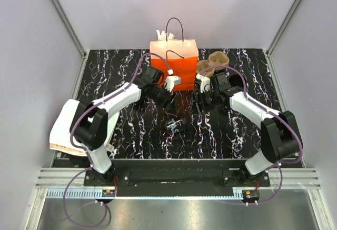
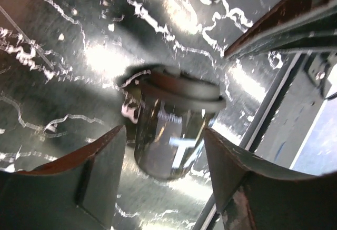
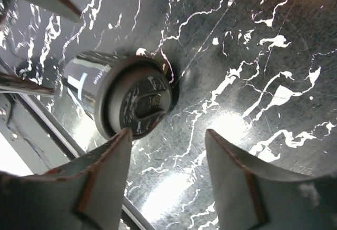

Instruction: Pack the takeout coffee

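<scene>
The takeout coffee (image 1: 177, 123), a small black cup with a black lid, lies on its side on the marble table between the two arms. In the left wrist view the cup (image 2: 168, 130) lies between my left gripper's (image 2: 164, 135) open fingers, bottom toward the camera, with a gap on each side. My left gripper (image 1: 169, 103) hovers just above and behind it. My right gripper (image 1: 199, 106) is open and empty. In the right wrist view the cup's lid (image 3: 139, 103) faces the camera, just left of my right gripper (image 3: 168, 135). The orange paper bag (image 1: 174, 61) stands upright at the back centre.
A brown pulp cup carrier (image 1: 217, 61) sits right of the bag, behind the right arm. A flat tan and white piece (image 1: 63, 147) lies under the left arm at the table's left edge. Grey walls enclose the table on three sides.
</scene>
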You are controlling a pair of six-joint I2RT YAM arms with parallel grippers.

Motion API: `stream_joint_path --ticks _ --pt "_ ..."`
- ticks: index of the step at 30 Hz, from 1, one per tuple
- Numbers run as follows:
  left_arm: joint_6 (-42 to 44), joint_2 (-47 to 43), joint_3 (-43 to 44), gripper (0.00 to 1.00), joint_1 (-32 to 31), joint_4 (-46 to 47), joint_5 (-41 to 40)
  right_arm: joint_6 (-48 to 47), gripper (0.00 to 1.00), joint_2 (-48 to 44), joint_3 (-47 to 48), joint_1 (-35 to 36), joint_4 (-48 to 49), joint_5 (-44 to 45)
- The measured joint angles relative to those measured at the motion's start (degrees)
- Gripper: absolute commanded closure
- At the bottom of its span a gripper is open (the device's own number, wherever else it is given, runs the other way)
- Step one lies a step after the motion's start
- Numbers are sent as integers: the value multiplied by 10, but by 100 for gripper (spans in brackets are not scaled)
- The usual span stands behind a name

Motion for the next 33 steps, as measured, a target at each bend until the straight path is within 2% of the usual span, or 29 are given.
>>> stream_joint_path --ticks 6,10,17,21,26,33 --pt "55 -47 -37 31 -1 -21 -2 -35 30 3 9 0 -21 -2" --pt "82 -68 -67 30 -7 -32 -3 -54 25 15 19 0 -26 -27" --pt "100 -72 -122 29 -30 -32 -31 -88 17 52 27 0 -29 -74" --pt "101 -72 -133 29 -36 -29 -56 -101 17 78 31 0 -30 -99" --pt "100 -72 -136 29 -39 -17 -90 -109 21 98 33 1 -30 -122" --pt "98 -72 -151 29 -44 3 -125 -111 36 100 36 15 -30 -145"
